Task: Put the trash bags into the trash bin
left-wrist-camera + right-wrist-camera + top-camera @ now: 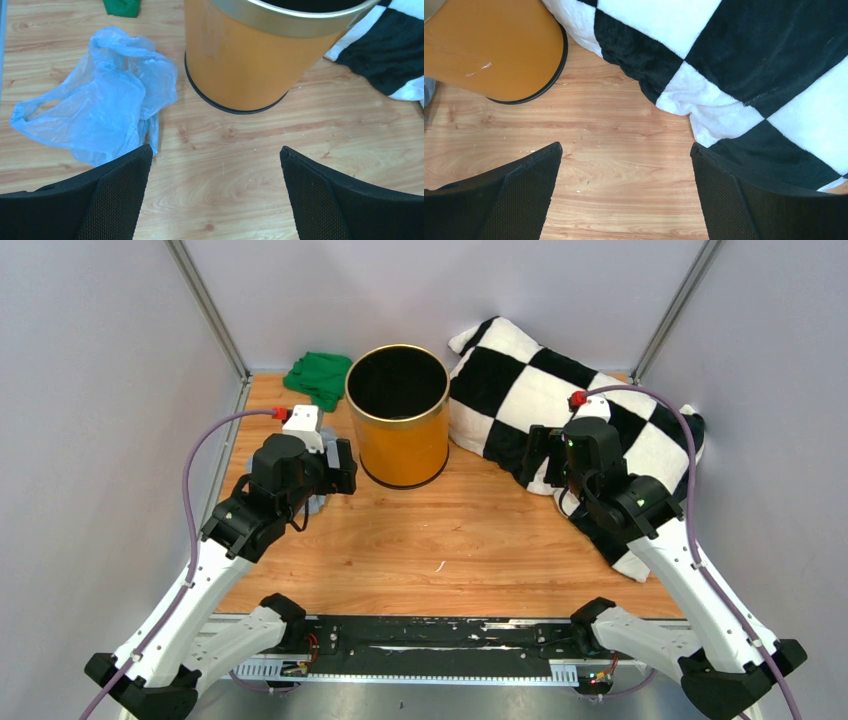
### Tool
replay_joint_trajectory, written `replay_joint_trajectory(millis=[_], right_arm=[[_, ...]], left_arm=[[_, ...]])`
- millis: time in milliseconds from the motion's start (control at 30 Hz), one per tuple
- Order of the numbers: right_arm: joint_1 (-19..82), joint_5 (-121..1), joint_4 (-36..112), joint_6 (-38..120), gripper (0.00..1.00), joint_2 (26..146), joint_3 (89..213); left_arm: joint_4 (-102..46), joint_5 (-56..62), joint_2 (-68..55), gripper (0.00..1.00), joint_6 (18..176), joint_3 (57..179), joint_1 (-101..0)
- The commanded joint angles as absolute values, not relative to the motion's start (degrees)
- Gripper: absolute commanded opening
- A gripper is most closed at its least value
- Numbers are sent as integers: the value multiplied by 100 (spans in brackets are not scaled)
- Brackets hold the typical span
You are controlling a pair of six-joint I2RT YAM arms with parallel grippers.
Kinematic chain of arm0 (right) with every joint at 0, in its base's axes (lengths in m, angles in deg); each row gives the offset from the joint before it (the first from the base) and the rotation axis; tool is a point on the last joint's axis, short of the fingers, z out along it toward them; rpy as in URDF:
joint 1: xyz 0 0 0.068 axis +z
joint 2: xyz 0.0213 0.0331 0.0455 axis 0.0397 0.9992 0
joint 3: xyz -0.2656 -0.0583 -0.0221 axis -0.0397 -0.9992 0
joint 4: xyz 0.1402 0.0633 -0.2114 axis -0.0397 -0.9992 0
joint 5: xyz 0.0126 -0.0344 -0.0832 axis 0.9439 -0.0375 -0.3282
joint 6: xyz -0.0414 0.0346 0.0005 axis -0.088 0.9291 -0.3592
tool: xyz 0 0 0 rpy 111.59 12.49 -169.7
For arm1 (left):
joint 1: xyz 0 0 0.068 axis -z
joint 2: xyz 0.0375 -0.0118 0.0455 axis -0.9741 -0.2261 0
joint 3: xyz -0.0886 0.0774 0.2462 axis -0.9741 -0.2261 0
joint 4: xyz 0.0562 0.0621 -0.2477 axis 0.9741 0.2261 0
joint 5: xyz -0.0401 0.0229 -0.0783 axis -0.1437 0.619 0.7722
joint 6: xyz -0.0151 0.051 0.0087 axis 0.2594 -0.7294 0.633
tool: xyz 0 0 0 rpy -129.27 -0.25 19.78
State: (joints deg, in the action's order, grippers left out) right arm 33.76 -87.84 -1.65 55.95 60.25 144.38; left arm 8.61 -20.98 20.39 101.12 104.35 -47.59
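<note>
Left claw (pixel 215 152): apart, empty.
Thin crinkly pale-blue plastic bag (pixel 100 105): we think it may slip out.
Orange cylindrical bin (pixel 240 60): may tip if bumped.

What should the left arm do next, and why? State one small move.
Probably shift the left gripper toward the trash bag and down onto it: its jaws stand open and empty, while the bag lies crumpled on the table, left of the trash bin in the wrist view.

count — trash bag (pixel 95 100) 1 | trash bin (pixel 400 445) 1 | green cloth (pixel 320 377) 1 | checkered blanket (pixel 520 390) 1
</note>
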Motion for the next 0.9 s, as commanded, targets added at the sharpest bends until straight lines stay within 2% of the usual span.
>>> replay_joint_trajectory(millis=[0,267,500,633,867], right_arm=[[3340,-8920,-330,5633,100,5916,14480],[3341,-8749,-257,5476,100,6007,14458],[3346,-8541,-17,5377,100,6060,14357],[3347,-8296,139,5380,100,6191,14376],[3345,-7878,275,5317,100,6301,14452]], left_arm=[[941,-2501,2002,100,10056,10482,-4775],[973,-2685,1892,100,10145,10483,-4774],[997,-3627,1426,100,10412,10537,-4904],[966,-3765,765,100,10621,10737,-5582],[397,-2590,-481,100,11227,10835,-6916]])
